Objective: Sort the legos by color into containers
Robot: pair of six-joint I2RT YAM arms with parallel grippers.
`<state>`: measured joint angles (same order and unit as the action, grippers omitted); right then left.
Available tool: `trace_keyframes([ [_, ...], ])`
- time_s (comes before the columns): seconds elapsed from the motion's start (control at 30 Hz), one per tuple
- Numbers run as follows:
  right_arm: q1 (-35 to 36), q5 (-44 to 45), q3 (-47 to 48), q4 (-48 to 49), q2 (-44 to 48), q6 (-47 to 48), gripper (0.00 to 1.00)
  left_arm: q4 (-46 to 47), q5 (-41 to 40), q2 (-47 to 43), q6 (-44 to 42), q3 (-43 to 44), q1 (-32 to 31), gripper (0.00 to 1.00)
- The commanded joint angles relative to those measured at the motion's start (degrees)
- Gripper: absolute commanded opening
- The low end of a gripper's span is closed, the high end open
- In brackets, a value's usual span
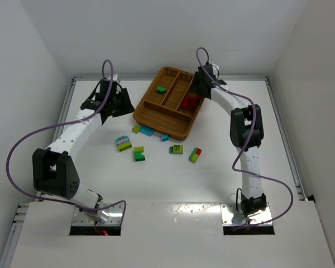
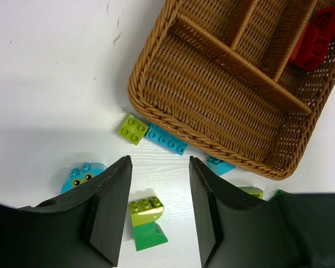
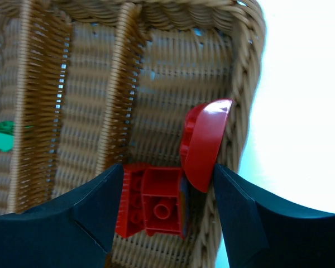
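We see the right gripper (image 3: 168, 172) hanging over the right-hand compartment of the tray (image 1: 156, 120), its jaws released and holding nothing. 3 red pieces lie in that compartment below it. A red block (image 3: 156, 206) rests on the wicker floor in the gap between the jaws, closer to the finger on the left of the wrist view. A red curved piece (image 3: 204, 139) leans against the tray's outer wall, just by the tip of the other finger. We cannot tell whether either finger touches them. A green brick (image 3: 0, 137) sits in the compartment at the tray's opposite side.

The left gripper (image 2: 158, 166) hangs over the table (image 2: 44, 67) just off the tray's left side, jaws parted and empty. A lime-on-green brick (image 2: 145, 220) lies on the table under the gap, nearer the finger on the left of that view. A blue face brick (image 2: 81, 176) peeks out from behind that same finger. Beyond the fingertips, a lime brick (image 2: 133, 129) and a blue brick (image 2: 166, 140) lie touching each other, the blue one against the tray's wall. A small blue brick (image 2: 219, 165) also lies by that wall.

From above, 2 more lie near the table's middle, well apart from both grippers: a green-and-lime brick (image 1: 176, 149) and a red-and-green brick (image 1: 195, 154).
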<state>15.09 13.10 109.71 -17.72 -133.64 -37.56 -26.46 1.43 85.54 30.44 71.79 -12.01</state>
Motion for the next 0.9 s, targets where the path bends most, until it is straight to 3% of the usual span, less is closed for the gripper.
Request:
trace_keyframes([
  [0.0,-0.3,-1.6,3.0,-0.1,-0.6,-0.7,0.66,0.8,-0.6,-0.6,-0.5,0.3,0.5,0.51],
  [0.17,-0.3,-5.6,1.9,4.2,-1.1,-0.7,0.66,0.3,-1.2,-0.6,-0.5,0.3,0.5,0.51],
  [0.27,-0.3,-16.5,4.7,5.8,-4.1,2.4,0.66,0.3,-1.2,-0.6,-0.5,0.3,0.5,0.51],
  [0.3,-0.9,-22.0,9.7,3.8,-7.3,2.4,0.66,0.3,-1.2,-0.6,-0.5,0.3,0.5,0.51],
  [0.4,-2.0,-26.6,13.9,1.2,-8.5,2.4,0.66,0.3,-0.6,-0.6,-0.5,0.8,0.5,0.51],
  [0.43,-2.0,-26.6,11.8,2.7,-6.5,2.4,0.66,0.3,-0.6,-0.6,-0.5,0.8,0.5,0.51],
  [0.53,-1.4,-17.3,-6.3,13.9,8.3,2.4,0.66,0.3,-0.6,-1.2,-0.5,0.8,0.5,0.51],
  [0.57,-0.9,-11.5,-15.8,16.6,12.6,2.4,0.64,0.3,-0.6,-1.2,-0.5,0.8,0.5,0.51],
  [0.63,-0.9,-6.8,-23.3,19.3,23.5,2.4,0.59,0.3,-0.6,-1.7,-0.5,0.3,0.5,0.51],
  [0.73,-0.3,0.6,-32.9,10.0,31.7,0.9,0.50,0.3,0.2,-1.7,-0.5,-0.2,0.5,0.51],
  [0.87,0.8,0.0,-43.1,-0.8,38.7,-0.3,0.56,0.8,0.9,-2.8,-0.5,-1.5,0.5,0.51],
])
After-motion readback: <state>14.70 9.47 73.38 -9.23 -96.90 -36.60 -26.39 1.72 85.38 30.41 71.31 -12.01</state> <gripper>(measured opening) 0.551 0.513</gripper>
